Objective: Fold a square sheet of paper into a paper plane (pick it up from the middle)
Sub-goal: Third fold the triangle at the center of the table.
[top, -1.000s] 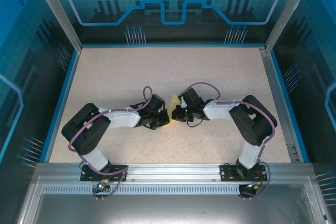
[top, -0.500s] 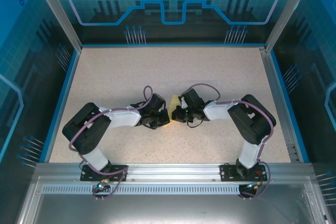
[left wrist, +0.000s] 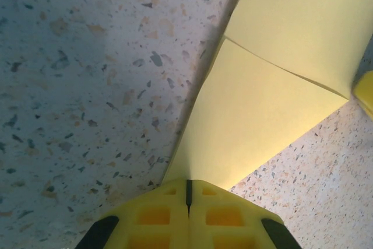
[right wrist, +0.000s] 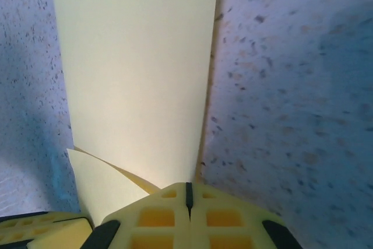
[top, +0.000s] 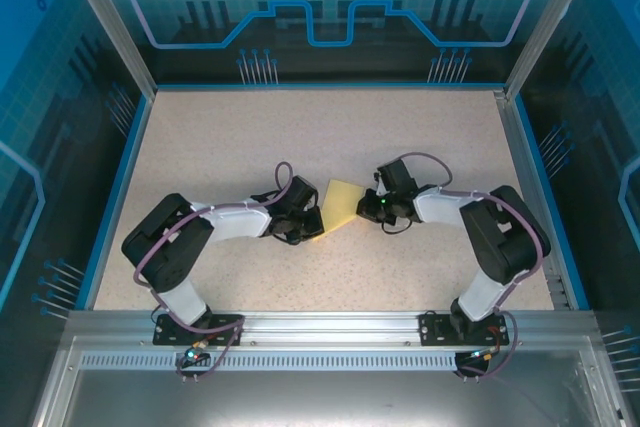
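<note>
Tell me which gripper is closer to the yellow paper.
Neither, it's a tie: the left gripper is pinching the paper at its left side, and the right gripper is sliding shut over its right side.

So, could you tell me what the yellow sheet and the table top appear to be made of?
The yellow sheet looks like thin matte paper: it holds sharp creases and shows no gloss. The table top seems a hard speckled laminate or stone-look composite, beige with dark flecks and a dull finish; which I cannot tell.
</note>
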